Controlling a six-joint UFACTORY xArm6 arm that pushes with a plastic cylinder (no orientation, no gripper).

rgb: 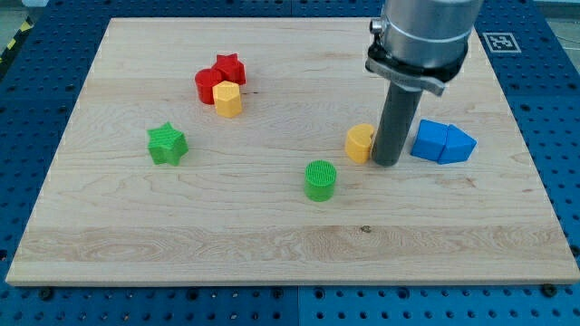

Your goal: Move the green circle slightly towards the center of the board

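The green circle (321,179) stands a little below and right of the board's middle. My tip (387,163) rests on the board to the upper right of it, a short gap away. The tip is right beside a yellow block (360,142) on its left and a blue block (442,142) on its right.
A green star (168,144) lies at the view's left. A red star (230,69), a red round block (207,86) and a yellow hexagonal block (227,99) cluster at the upper left. The wooden board (272,254) sits on a blue perforated table.
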